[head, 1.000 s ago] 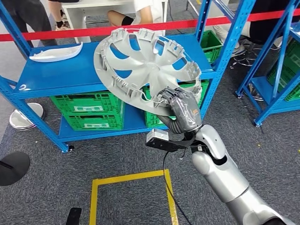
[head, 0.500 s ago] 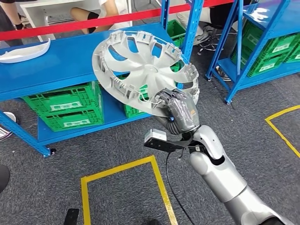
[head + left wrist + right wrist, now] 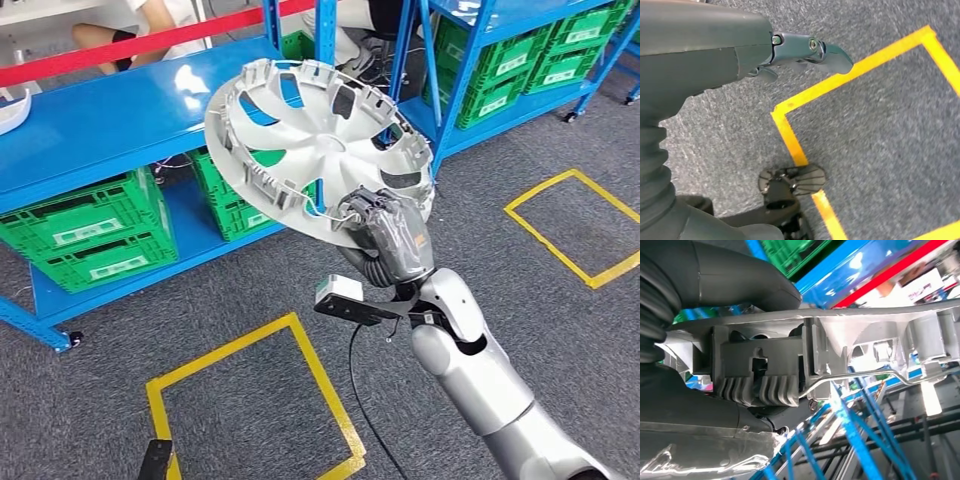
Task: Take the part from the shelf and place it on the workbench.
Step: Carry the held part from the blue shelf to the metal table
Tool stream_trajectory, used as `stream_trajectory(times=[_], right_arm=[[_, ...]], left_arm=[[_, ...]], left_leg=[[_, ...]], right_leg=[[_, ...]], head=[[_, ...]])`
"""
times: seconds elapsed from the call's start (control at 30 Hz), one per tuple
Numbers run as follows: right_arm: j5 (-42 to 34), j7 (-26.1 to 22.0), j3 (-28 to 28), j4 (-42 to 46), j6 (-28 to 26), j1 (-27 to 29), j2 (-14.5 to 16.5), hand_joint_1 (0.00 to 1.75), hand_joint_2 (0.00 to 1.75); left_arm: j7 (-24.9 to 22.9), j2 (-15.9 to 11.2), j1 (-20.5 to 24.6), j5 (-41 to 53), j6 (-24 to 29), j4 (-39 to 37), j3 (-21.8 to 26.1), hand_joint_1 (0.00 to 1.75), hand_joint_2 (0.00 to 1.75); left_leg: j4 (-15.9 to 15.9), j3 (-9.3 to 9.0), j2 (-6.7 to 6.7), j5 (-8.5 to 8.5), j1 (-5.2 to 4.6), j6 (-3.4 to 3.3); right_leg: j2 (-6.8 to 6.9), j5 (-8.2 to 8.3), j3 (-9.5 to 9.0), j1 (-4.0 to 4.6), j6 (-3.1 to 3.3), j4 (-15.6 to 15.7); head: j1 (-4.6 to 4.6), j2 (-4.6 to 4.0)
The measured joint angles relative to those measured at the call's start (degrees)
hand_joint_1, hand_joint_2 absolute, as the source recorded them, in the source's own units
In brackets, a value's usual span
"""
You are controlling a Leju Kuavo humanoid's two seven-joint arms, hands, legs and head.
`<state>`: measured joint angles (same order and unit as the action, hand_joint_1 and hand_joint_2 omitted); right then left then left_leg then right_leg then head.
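The part is a silver wheel cover (image 3: 317, 130) with curved spokes and clips round its rim. My right hand (image 3: 385, 240) grips it by the near rim and holds it tilted in the air, in front of the blue shelf (image 3: 98, 120). In the right wrist view the cover's rim and wire ring (image 3: 866, 325) lie clamped between the thumb and the fingers (image 3: 757, 385). My left hand (image 3: 715, 55) hangs over the grey carpet with its fingers (image 3: 810, 50) stretched out and nothing in them.
Green crates (image 3: 83, 235) sit on the shelf's lower level. A white part (image 3: 11, 110) lies at the shelf's far left. A second blue rack (image 3: 521, 50) with green crates stands at the right. Yellow tape squares (image 3: 249, 400) (image 3: 581, 230) mark the carpet. Red barrier tape (image 3: 113, 50) runs behind.
The whole scene has slid left: the camera has turned right, bringing the second rack and another yellow square into view. The wheel cover stays in my right hand.
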<state>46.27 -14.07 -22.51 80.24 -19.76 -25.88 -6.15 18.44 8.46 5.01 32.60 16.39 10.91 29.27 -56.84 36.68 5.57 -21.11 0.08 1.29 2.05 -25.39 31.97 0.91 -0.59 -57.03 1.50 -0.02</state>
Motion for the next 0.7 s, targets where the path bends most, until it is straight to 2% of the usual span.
stream_trajectory(times=[0.03, 0.07, 0.1, 0.13, 0.17, 0.2, 0.23, 0.27, 0.3, 0.33, 0.37, 0.4, 0.43, 0.5, 0.53, 0.57, 0.6, 0.63, 0.67, 0.7], right_arm=[[-0.04, -0.01, 0.00, 0.00, -0.01, 0.11, 0.00, 1.75, 1.75], [-0.09, -0.02, -0.01, 0.00, -0.02, 0.25, 0.01, 1.75, 1.75], [-0.18, -0.03, 0.01, 0.00, -0.05, 0.45, 0.01, 1.75, 1.75], [-0.30, -0.04, 0.03, 0.00, -0.10, 0.75, 0.00, 1.75, 1.75], [-0.39, -0.07, 0.05, 0.01, -0.15, 1.09, -0.01, 1.75, 1.75], [-0.51, -0.12, 0.07, 0.01, -0.20, 1.46, -0.01, 1.75, 1.75], [-0.59, -0.15, 0.08, 0.02, -0.24, 1.80, -0.02, 1.75, 1.75], [-0.63, -0.19, 0.09, 0.02, -0.26, 2.06, -0.03, 1.75, 1.75], [-0.67, -0.20, 0.10, 0.07, -0.27, 2.25, -0.04, 1.75, 1.75], [-0.67, -0.19, 0.14, 0.18, -0.27, 2.33, -0.06, 1.75, 1.75], [-0.68, -0.19, 0.19, 0.31, -0.31, 2.39, -0.08, 1.75, 1.75], [-0.72, -0.19, 0.27, 0.46, -0.36, 2.46, -0.10, 1.75, 1.75], [-0.76, -0.19, 0.41, 0.57, -0.44, 2.60, -0.13, 1.75, 1.75], [-0.89, -0.21, 0.99, 0.93, -0.73, 3.51, -0.41, 1.75, 1.75], [-0.95, -0.22, 1.38, 1.30, -0.95, 4.22, -0.64, 1.75, 1.75], [-1.03, -0.25, 1.78, 1.77, -1.16, 5.00, -0.91, 1.75, 1.75], [-1.12, -0.29, 2.16, 2.25, -1.33, 5.73, -1.17, 1.75, 1.75], [-1.24, -0.32, 2.49, 2.69, -1.44, 6.35, -1.30, 1.75, 1.75], [-1.35, -0.34, 2.78, 3.04, -1.50, 6.92, -1.44, 1.75, 1.75], [-1.45, -0.34, 3.09, 3.34, -1.57, 7.49, -1.58, 1.75, 1.75]], left_arm=[[-0.02, 0.00, -0.08, 0.06, -0.06, -0.01, 0.01, 0.00, 1.75], [-0.05, -0.03, -0.13, 0.16, -0.16, -0.01, 0.01, 0.00, 1.75], [-0.10, -0.05, -0.16, 0.30, -0.27, -0.01, 0.01, 0.00, 1.75], [-0.13, -0.07, -0.19, 0.43, -0.37, -0.01, 0.01, 0.00, 1.75], [-0.15, -0.10, -0.22, 0.53, -0.45, -0.01, 0.00, 0.00, 1.75], [-0.17, -0.14, -0.24, 0.61, -0.49, -0.01, 0.00, 0.00, 1.75], [-0.17, -0.16, -0.25, 0.70, -0.50, -0.01, -0.01, 0.00, 1.75], [-0.18, -0.19, -0.23, 0.77, -0.52, -0.01, -0.01, 0.00, 1.75], [-0.19, -0.21, -0.18, 0.83, -0.53, -0.01, -0.01, 0.00, 1.75], [-0.19, -0.21, -0.13, 0.89, -0.55, 0.00, -0.01, 0.00, 1.75], [-0.25, -0.22, -0.11, 0.94, -0.56, 0.00, -0.01, 0.00, 1.75], [-0.32, -0.22, -0.10, 1.03, -0.57, 0.00, -0.01, 0.00, 1.75], [-0.43, -0.22, -0.12, 1.19, -0.58, 0.00, -0.01, 0.00, 1.75], [-0.66, -0.22, -0.19, 1.63, -0.61, 0.00, -0.02, 0.00, 1.75], [-0.74, -0.25, -0.22, 1.88, -0.62, 0.01, -0.02, 0.00, 1.75], [-0.81, -0.26, -0.30, 2.08, -0.66, 0.01, -0.03, 0.00, 1.75], [-0.84, -0.28, -0.39, 2.27, -0.68, 0.02, -0.04, 0.00, 1.75], [-0.87, -0.38, -0.45, 2.40, -0.69, 0.02, -0.04, 0.00, 1.75], [-0.89, -0.46, -0.51, 2.53, -0.70, 0.03, -0.04, 0.00, 1.75], [-0.90, -0.56, -0.51, 2.67, -0.73, 0.03, -0.04, 0.00, 1.75]], left_leg=[[-1.37, 0.56, -1.31, -1.73, 0.09, 0.33], [-3.97, 1.45, -2.91, -4.34, 0.18, 0.63], [-7.67, 2.53, -4.20, -7.26, 0.20, 0.81], [-11.67, 3.54, -4.75, -9.61, 0.19, 0.90], [-14.79, 4.08, -4.92, -10.79, 0.19, 0.92], [-16.33, 3.87, -4.97, -10.61, 0.19, 0.88], [-15.94, 2.74, -5.09, -9.30, 0.21, 0.79], [-13.74, 0.73, -5.50, -7.61, 0.25, 0.69], [-10.25, -1.98, -6.69, -6.68, 0.33, 0.57], [-6.04, -4.81, -8.02, -6.69, 0.46, 0.33], [-2.88, -6.87, -9.20, -7.22, 0.52, 0.07], [-0.79, -8.06, -10.05, -7.92, 0.56, -0.16], [0.01, -8.32, -10.03, -8.13, 0.50, -0.42], [-0.29, -7.72, -9.16, -7.43, 0.38, -0.98], [-0.32, -7.34, -8.53, -6.93, 0.38, -1.40], [-0.30, -6.86, -7.79, -6.31, 0.37, -1.89], [-0.23, -6.25, -7.03, -5.63, 0.39, -2.28], [-0.24, -5.61, -6.36, -4.98, 0.23, -2.52], [-0.26, -4.89, -5.59, -4.35, 0.11, -2.68], [-0.28, -4.11, -4.79, -3.71, 0.02, -2.69]], right_leg=[[-0.53, 0.65, 0.55, -0.19, 0.35, 0.11], [-1.07, 1.34, 1.17, -0.38, 0.62, 0.18], [-1.66, 2.03, 1.95, -0.43, 0.79, 0.18], [-2.29, 2.75, 2.77, -0.45, 0.89, 0.18], [-2.97, 3.48, 3.61, -0.45, 0.93, 0.17], [-3.66, 4.21, 4.48, -0.47, 0.88, 0.15], [-4.41, 4.96, 5.39, -0.53, 0.75, 0.14], [-5.19, 5.75, 6.33, -0.63, 0.55, 0.13], [-5.96, 6.55, 7.30, -0.75, 0.26, 0.08], [-6.68, 7.32, 8.18, -0.79, -0.07, -0.02], [-7.25, 8.05, 8.82, -0.83, -0.39, -0.02], [-7.74, 8.70, 9.23, -0.84, -0.70, 0.04], [-8.18, 9.29, 9.43, -0.87, -0.99, 0.21], [-8.88, 10.37, 9.65, -1.06, -1.68, 0.77], [-8.28, 9.90, 9.95, -1.04, -1.99, 0.59], [-7.13, 8.30, 10.41, -1.00, -2.30, -0.49], [-5.60, 5.56, 11.12, -0.99, -2.51, -2.90], [-4.12, 2.15, 11.98, -0.97, -2.70, -6.56], [-3.31, -0.77, 12.80, -1.09, -2.88, -10.90], [-2.94, -2.45, 13.33, -1.21, -3.03, -14.97]], head=[[-0.07, 0.00], [-0.15, 0.00], [-0.21, 0.00], [-0.28, 0.00], [-0.29, 0.00], [-0.29, 0.00], [-0.30, 0.00], [-0.31, 0.00], [-0.32, 0.01], [-0.28, 0.01], [-0.28, 0.02], [-0.27, 0.02], [-0.30, 0.01], [-0.43, 0.00], [-0.33, 0.00], [-0.06, 0.00], [0.18, 0.00], [0.48, 0.00], [0.60, 0.00], [0.61, 0.00]])
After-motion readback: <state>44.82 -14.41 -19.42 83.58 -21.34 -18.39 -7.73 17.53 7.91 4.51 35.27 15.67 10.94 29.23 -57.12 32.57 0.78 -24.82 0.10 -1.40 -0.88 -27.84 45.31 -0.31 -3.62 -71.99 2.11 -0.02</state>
